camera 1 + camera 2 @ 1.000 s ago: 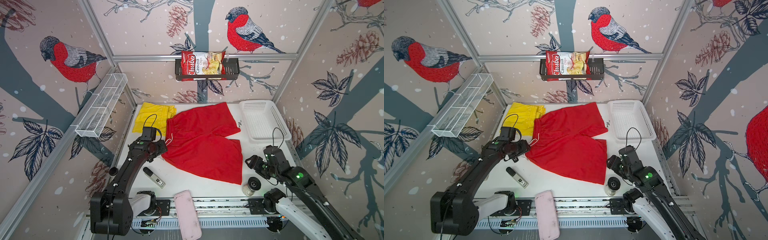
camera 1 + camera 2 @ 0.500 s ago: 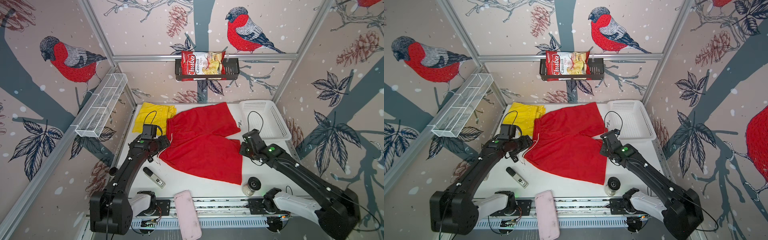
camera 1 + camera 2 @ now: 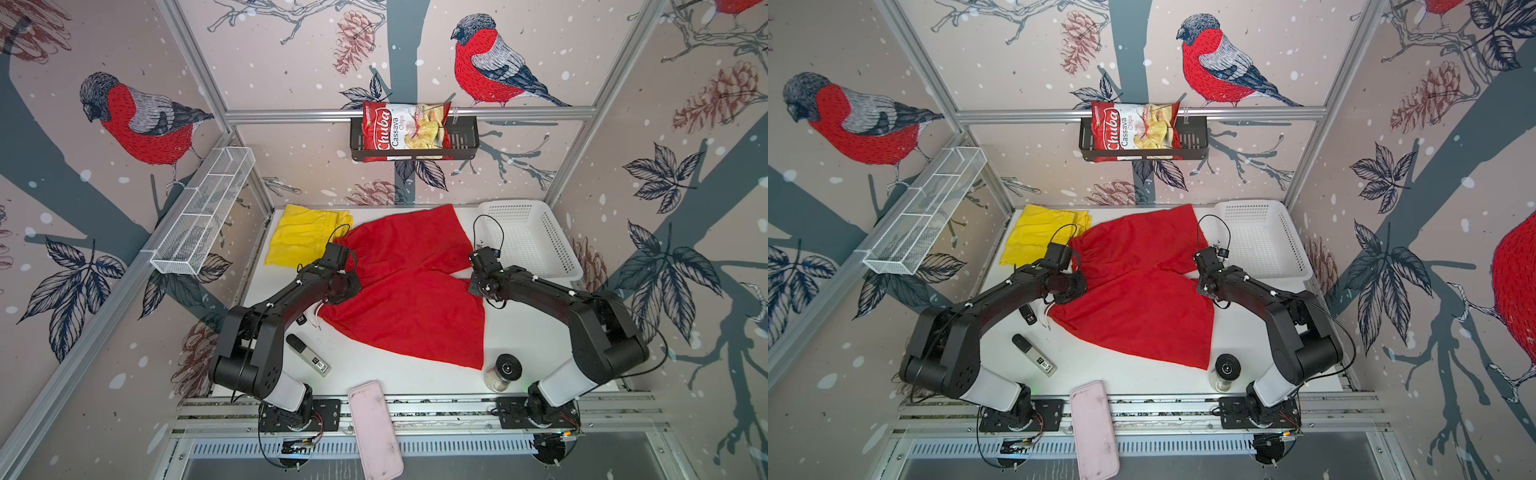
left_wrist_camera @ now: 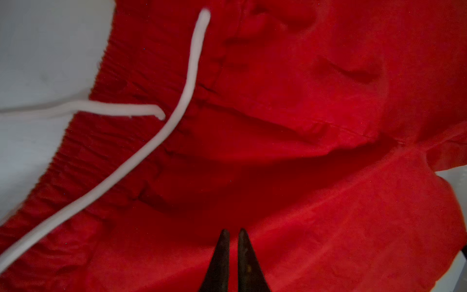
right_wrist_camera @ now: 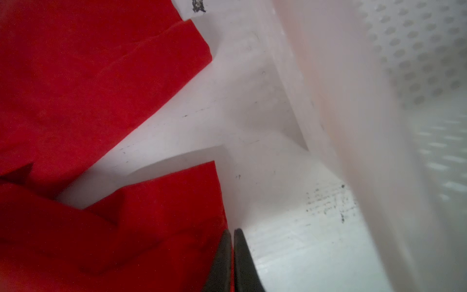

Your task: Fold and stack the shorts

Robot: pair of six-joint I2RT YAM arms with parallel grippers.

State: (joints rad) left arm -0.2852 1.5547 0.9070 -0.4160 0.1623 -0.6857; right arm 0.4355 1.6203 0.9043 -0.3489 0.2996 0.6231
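The left gripper (image 4: 233, 231) had its two dark fingers drawn almost together, pinching a raised fold of the red shorts (image 3: 407, 299) just inside the gathered waistband. The white drawstring (image 4: 141, 149) trailed across that waistband and off onto the white table (image 3: 519, 332).

The right gripper (image 5: 232, 231) was also closed. A sliver of red cloth was caught between its tips at the hem corner of one leg, at the end of the red shorts opposite the waistband.

In both top views the red shorts lay spread across the middle of the table. Their two legs were fanned apart, with a wedge of bare table between the hems.

The yellow shorts (image 3: 303, 237) lay in a loose square right against the far waistband corner of the red shorts. A white perforated basket (image 3: 536, 205) stood just past the leg hems. Off the red shorts' near leg corner stood a small black-capped jar (image 3: 503, 370). Off their near waistband corner lay a grey remote-like device (image 3: 308, 354), and further out lay a pink case (image 3: 374, 428).
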